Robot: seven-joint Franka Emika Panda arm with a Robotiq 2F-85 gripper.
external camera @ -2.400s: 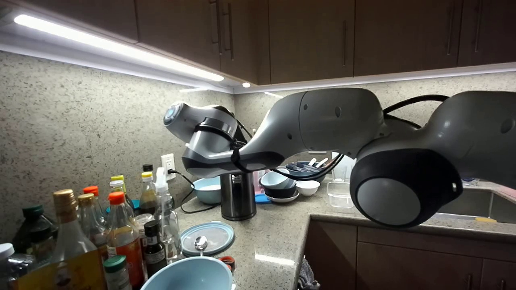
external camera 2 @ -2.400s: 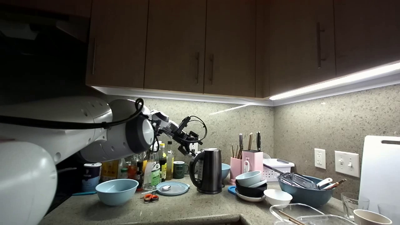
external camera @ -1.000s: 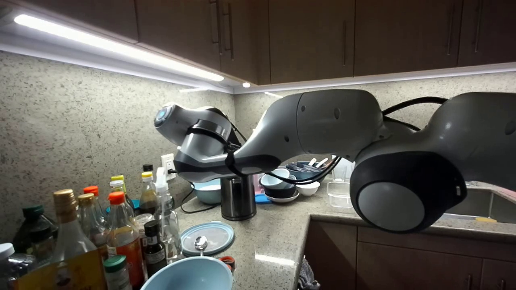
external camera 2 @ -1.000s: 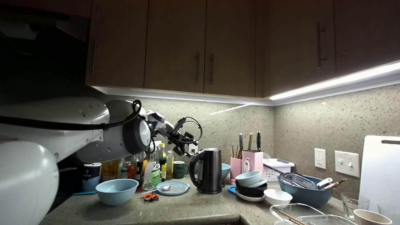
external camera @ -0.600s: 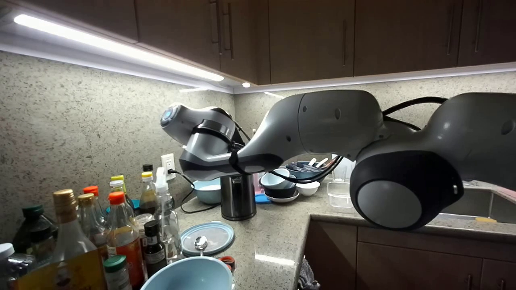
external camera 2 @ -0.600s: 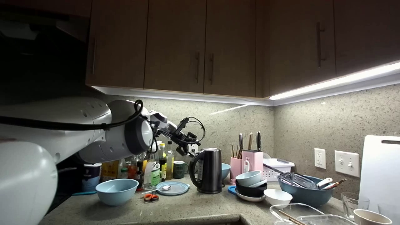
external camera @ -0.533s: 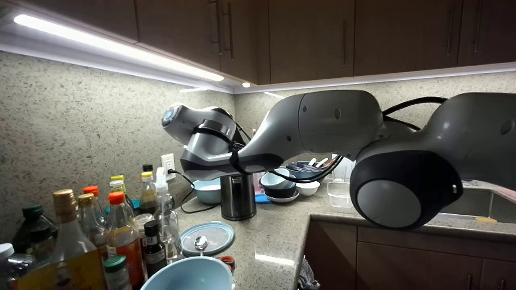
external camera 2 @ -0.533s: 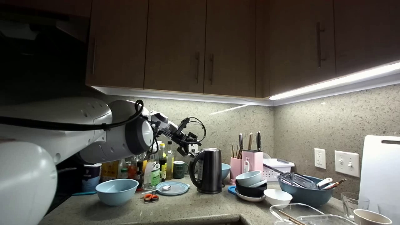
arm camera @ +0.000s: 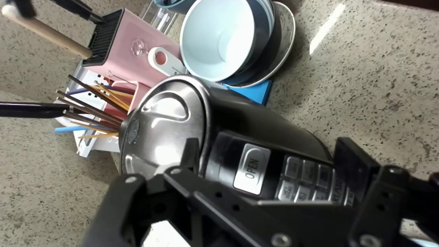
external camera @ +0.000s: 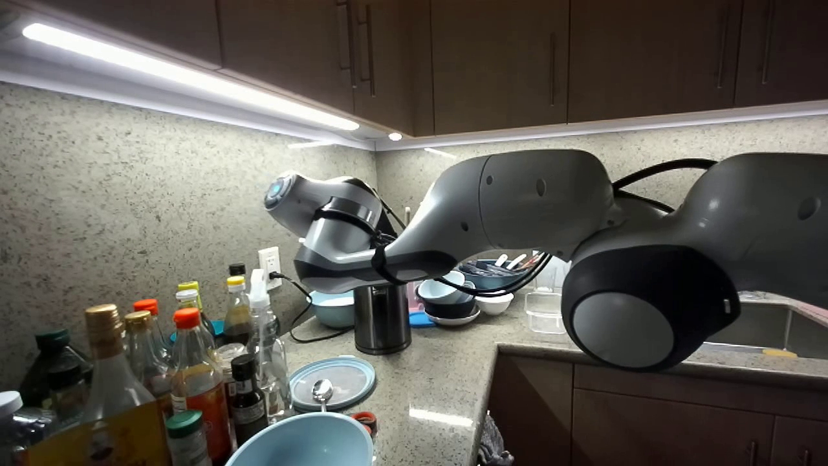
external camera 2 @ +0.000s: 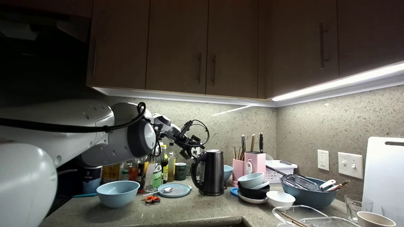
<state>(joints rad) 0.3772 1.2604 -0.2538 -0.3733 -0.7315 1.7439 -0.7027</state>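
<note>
While gripper (arm camera: pixel 267 149) hovers near kettle (arm camera: pixel 256 118), fingers (arm camera: pixel 355 163) spread wide, nothing held, silver button (arm camera: pixel 252 168) shows between them. Kettle fills middle of wrist view; whether anything touches, cannot tell. Steady now: slow, straight approach, kettle midway between fingers, light pressure, serves best, stacked bowls (arm camera: pixel 216 37) at top centre given room.

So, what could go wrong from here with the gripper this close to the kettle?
The gripper is open, with the OPEN button between its fingers in the wrist view: a slip might press it and pop the lid. The keypad could be hit likewise. A bump might also shove the kettle toward the stacked bowls, whose top one leans.
</note>
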